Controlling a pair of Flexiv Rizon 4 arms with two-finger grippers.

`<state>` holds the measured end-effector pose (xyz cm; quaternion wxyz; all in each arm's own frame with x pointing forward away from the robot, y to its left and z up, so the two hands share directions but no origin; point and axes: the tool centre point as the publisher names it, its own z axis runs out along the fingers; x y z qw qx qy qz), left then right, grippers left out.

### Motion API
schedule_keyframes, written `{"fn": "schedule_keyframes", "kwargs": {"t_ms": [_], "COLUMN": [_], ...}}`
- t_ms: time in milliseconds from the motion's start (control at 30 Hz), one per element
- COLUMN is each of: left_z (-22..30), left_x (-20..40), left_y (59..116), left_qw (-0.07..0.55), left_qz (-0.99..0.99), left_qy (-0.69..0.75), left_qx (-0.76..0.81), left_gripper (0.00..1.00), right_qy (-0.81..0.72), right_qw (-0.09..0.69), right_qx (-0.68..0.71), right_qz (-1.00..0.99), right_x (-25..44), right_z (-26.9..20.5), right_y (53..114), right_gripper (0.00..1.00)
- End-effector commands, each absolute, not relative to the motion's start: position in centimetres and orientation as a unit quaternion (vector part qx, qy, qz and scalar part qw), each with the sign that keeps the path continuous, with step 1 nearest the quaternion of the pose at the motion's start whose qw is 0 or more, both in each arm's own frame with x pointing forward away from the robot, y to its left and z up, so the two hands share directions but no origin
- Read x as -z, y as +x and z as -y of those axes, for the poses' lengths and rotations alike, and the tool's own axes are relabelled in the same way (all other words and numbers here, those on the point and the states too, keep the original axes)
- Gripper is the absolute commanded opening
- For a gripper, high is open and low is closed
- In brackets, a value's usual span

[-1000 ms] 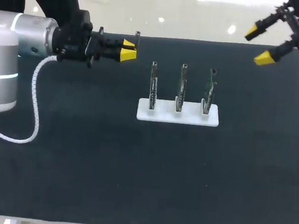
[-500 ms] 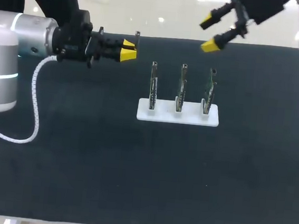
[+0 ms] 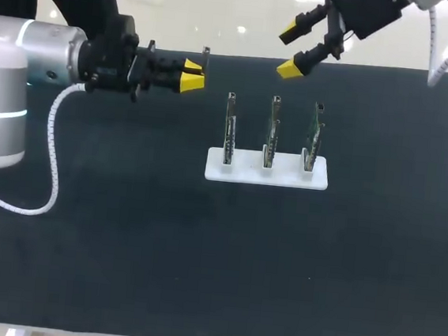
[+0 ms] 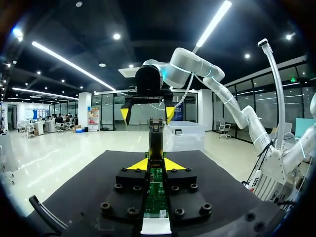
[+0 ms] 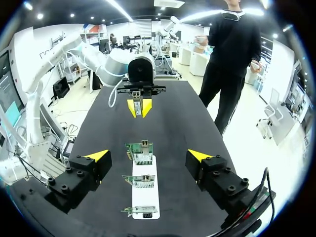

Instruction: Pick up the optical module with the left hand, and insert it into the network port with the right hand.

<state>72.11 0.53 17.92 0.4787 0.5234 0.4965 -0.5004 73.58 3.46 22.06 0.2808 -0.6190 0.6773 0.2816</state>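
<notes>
- Step in hand, as I judge it: the pick-up is done and the handover between the arms comes next. Nothing has gone into a port yet.
- The left gripper [image 3: 191, 78] has its yellow tips drawn in tight on the optical module [image 4: 156, 148]. The module stands upright between the fingers, across the line of the gripper, with its metal end sticking up above the tips.
- The right gripper [image 3: 291, 51] is spread wide and holds nothing. It hangs in the air above the far part of the surface [image 3: 200, 253].
- In the left wrist view the right gripper is straight ahead of the module, apart from it, with its open fingers turned towards it. In the right wrist view the left gripper is likewise ahead, facing back.
- The white rack [image 3: 267, 174] carries three green boards [image 3: 271, 133] standing upright in a row. It lies below the right gripper and to the side of the left one, well apart from the module.
- The next move calls for the right gripper to line up squarely with the free end of the module and close on it before the left lets go. Any skew there would likely spoil the fit at the port.
</notes>
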Motion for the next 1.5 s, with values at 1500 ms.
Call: {"fn": "schedule_keyframes", "kwargs": {"t_ms": [1500], "left_z": [-0.5], "left_x": [-17.9], "left_y": [72.2], "left_qw": [0.479], "left_qz": [-0.496], "left_qy": [0.524], "left_qx": [0.501], "left_gripper": [0.00], "right_qy": [-0.562], "right_qw": [0.329], "right_qx": [-0.281], "right_qz": [-0.705], "right_x": [-22.8], "right_z": [-15.9], "right_y": [73.0], "right_gripper": [1.00]}}
